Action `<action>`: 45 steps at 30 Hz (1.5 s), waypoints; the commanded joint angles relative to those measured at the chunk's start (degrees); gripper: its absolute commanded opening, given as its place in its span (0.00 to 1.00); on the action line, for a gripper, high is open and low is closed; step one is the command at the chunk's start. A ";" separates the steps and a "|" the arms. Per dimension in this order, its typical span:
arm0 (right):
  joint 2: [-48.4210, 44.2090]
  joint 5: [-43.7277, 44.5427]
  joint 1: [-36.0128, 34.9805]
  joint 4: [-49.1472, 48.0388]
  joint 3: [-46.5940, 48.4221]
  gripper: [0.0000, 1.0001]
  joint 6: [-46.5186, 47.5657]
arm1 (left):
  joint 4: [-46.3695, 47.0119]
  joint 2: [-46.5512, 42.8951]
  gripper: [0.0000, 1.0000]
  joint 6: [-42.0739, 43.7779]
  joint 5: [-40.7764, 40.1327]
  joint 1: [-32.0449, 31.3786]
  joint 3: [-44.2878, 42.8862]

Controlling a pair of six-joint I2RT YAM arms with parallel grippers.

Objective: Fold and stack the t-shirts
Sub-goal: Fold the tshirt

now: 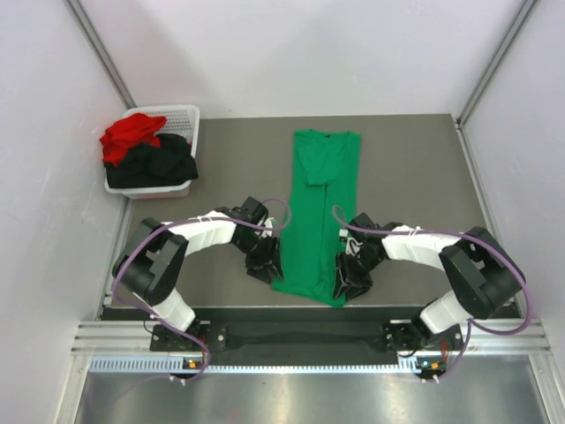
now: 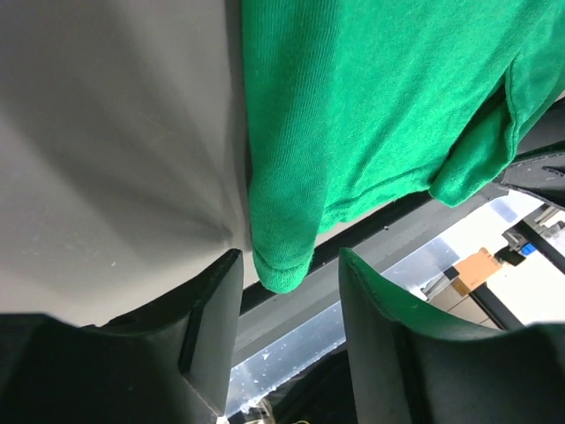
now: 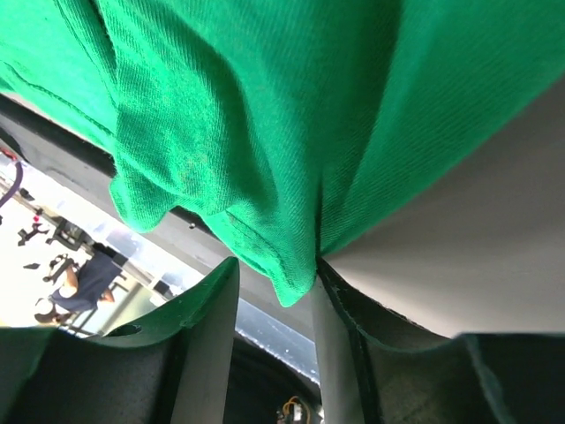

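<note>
The green t-shirt [image 1: 316, 212] lies on the table [image 1: 415, 177] as a long narrow strip, folded in from both sides; its collar end points to the far side and its hem reaches the near edge, between the two arms. The left gripper [image 1: 267, 263] sits low at the hem's left corner; its jaws stand well apart, and in the left wrist view that rounded corner of green cloth hangs between the two dark fingers [image 2: 212, 336] with a gap on either side, so nothing is pinched. The right gripper [image 1: 346, 276] is at the hem's right corner; its jaws stand apart too, though more narrowly; in its wrist view a bunched point of the hem dips between the fingers [image 3: 207, 336], brushing the inner face of one and clear of the other, not clamped. The white basket [image 1: 185, 113] stands at the far left corner of the table; the red t-shirt [image 1: 131, 137] is heaped in it on top of the black t-shirt [image 1: 163, 163].
</note>
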State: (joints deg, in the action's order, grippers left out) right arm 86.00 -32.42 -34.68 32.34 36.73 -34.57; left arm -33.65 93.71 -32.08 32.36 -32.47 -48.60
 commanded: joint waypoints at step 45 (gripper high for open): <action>-2.24 5.97 19.73 3.97 28.40 0.00 14.26 | -8.72 15.60 0.00 17.40 -6.09 6.63 -42.61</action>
State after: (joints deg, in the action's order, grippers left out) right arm 83.46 -27.29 -15.73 39.55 62.35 -21.12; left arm -43.66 106.41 -17.28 23.99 -25.91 -86.80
